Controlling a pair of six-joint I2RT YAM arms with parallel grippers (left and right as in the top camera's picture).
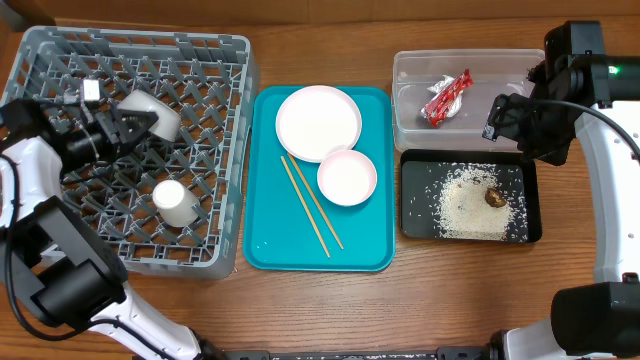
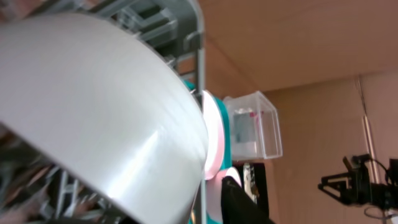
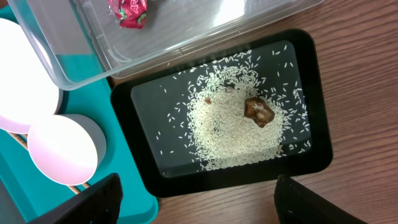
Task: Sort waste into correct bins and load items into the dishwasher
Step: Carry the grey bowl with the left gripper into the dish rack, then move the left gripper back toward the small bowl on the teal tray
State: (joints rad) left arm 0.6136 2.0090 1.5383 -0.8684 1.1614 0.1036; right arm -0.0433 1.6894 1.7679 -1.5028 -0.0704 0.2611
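Note:
My left gripper (image 1: 128, 125) is over the grey dish rack (image 1: 40, 60), shut on the rim of the white bowl (image 1: 155, 113), which is tilted on its side. The bowl (image 2: 93, 106) fills the left wrist view. A white cup (image 1: 175, 203) stands in the rack. The white plate (image 1: 318, 122), pinkish dish (image 1: 347, 177) and chopsticks (image 1: 312, 205) lie on the teal tray (image 1: 270, 240). The red-and-white wrapper (image 1: 447, 97) is in the clear tub (image 1: 410, 70). Rice (image 3: 230, 130) and the brown lump (image 3: 259, 110) are in the black tray (image 3: 317, 155). My right gripper (image 3: 199, 205) is open and empty above the black tray's far edge.
The wooden table (image 1: 450, 300) lies round everything. The rack, teal tray and the two bins stand side by side from left to right. The right arm (image 1: 570, 90) hangs over the table's right side.

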